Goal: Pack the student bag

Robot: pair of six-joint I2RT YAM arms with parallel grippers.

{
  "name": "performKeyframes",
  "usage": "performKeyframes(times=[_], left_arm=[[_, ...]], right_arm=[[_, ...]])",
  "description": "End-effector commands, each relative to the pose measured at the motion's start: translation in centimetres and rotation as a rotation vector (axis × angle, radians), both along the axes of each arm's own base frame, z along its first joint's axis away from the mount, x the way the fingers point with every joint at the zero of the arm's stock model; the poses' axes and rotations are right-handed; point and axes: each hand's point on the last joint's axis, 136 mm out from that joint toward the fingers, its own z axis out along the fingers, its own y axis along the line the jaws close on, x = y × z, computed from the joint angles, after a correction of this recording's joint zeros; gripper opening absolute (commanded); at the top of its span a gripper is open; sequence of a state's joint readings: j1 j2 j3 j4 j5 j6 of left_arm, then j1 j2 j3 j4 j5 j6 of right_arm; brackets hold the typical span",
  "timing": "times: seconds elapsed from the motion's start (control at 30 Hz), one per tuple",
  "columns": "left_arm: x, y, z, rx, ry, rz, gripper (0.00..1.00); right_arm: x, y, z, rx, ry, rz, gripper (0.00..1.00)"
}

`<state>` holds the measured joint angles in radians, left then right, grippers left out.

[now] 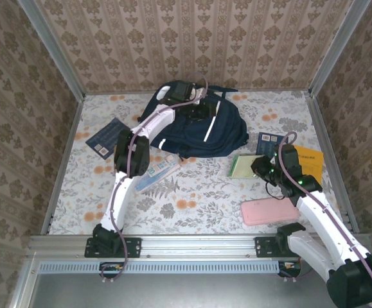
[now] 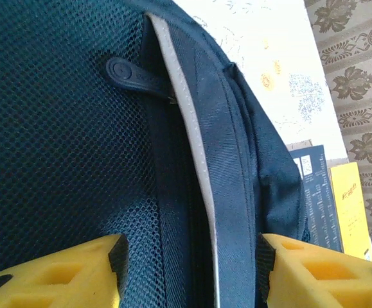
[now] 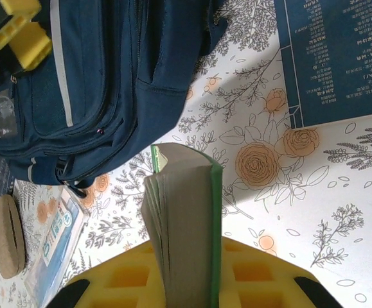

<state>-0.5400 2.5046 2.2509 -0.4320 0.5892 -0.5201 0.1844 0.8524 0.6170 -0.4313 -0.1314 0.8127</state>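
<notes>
We find the student bag (image 2: 57,160) to be navy cloth. One panel is a rough open mesh, the strap (image 2: 234,192) is tightly woven matt webbing, and the pale stripe (image 3: 62,70) is smoother. The green book (image 3: 186,224) has a smooth cover and matt paper pages. The pink case (image 1: 269,212) looks smooth.

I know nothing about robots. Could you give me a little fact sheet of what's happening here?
Bag: student bag, navy, lying at the far middle of the table
Left fingers: open, straddling a fold of the bag
Right fingers: shut on a green book
Loose on table: pink case, yellow book
</notes>
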Motion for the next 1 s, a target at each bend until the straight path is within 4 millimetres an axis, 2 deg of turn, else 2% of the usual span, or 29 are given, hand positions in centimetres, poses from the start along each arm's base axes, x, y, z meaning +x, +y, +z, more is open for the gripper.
performKeyframes(times=[0.0, 0.13, 0.4, 0.53, 0.6, 0.67, 0.77, 0.87, 0.97], left_arm=[[-1.2, -2.1, 0.4, -0.063, 0.036, -0.055, 0.55], [-2.4, -3.3, -0.1, -0.073, 0.058, -0.089, 0.50], [-3.6, -4.1, -0.2, -0.061, 0.058, -0.114, 0.37], [-3.3, -3.8, -2.1, -0.024, 0.085, -0.084, 0.29], [-2.3, -2.9, -3.5, 0.014, 0.100, -0.040, 0.25], [-1.4, -2.1, -4.0, 0.012, 0.126, -0.005, 0.17], [-0.6, -2.1, -1.7, -0.038, 0.097, -0.006, 0.00], [-0.5, -2.3, 3.3, -0.119, 0.057, -0.034, 0.00], [-0.2, -1.2, 9.0, -0.187, -0.004, -0.023, 0.00]], right_arm=[[0.0, 0.2, 0.3, 0.004, -0.022, 0.031, 0.00], [0.2, 0.3, -0.8, 0.031, 0.003, 0.037, 0.00], [0.6, 0.6, -2.0, 0.085, 0.025, 0.034, 0.00], [0.7, 0.9, -2.1, 0.109, 0.028, 0.032, 0.00], [0.7, 0.9, -1.9, 0.116, 0.026, 0.032, 0.00], [0.7, 1.0, -1.5, 0.122, 0.020, 0.039, 0.00], [0.7, 0.9, -0.6, 0.112, 0.002, 0.038, 0.00], [0.8, -0.1, 0.7, 0.062, -0.024, 0.014, 0.00], [1.0, -1.3, 2.3, 0.004, -0.052, -0.028, 0.00]])
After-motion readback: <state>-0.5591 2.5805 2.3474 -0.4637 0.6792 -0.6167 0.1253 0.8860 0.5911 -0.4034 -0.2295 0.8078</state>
